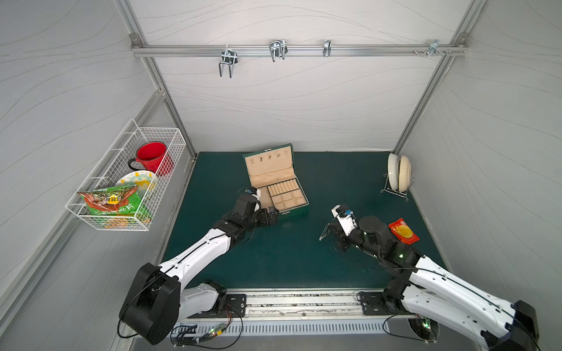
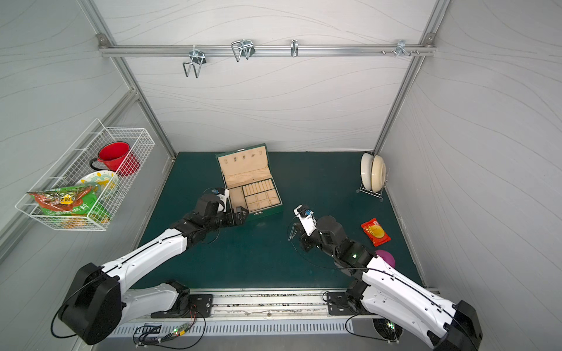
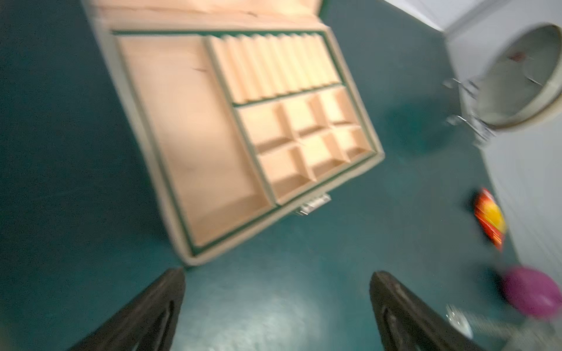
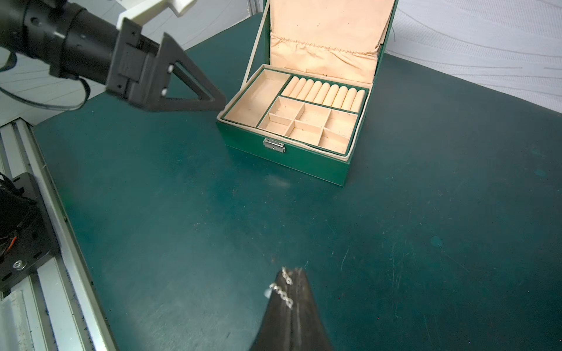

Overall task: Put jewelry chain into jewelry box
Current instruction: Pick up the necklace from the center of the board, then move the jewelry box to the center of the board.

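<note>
Right gripper (image 4: 292, 272) pinches the jewelry chain (image 4: 282, 296); left gripper (image 3: 278, 273) gapes beside jewelry box (image 3: 182, 121).

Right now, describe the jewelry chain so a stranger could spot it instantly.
On the dark green mat stands the open jewelry box; on its clasp side, apart from it, are the right arm's shut fingers. Pinched at their tip is the jewelry chain: thin silver links, the only shiny strand there.

Wire basket (image 1: 158, 129) holds red mug (image 1: 151, 159), snack bag (image 1: 112, 199); red packet (image 1: 404, 231) on mat (image 1: 289, 258).
</note>
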You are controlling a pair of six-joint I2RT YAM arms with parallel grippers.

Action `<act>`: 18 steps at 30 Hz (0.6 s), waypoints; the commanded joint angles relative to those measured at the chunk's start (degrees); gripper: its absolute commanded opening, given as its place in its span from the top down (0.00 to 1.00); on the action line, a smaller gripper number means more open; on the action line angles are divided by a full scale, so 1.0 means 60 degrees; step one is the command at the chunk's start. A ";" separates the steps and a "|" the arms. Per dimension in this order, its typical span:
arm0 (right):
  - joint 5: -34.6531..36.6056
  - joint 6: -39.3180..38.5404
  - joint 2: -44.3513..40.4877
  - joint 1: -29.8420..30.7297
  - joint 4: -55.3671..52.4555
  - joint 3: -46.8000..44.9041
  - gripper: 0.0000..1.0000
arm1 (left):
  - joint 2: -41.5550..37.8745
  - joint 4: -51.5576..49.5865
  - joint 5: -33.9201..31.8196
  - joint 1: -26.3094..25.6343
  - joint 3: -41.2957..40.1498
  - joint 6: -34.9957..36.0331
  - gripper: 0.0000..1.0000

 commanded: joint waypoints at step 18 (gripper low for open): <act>0.0004 0.0190 -0.0314 0.0031 0.0159 0.0152 0.99 | 0.3805 -0.1292 -0.1866 0.0482 0.2464 0.0267 0.86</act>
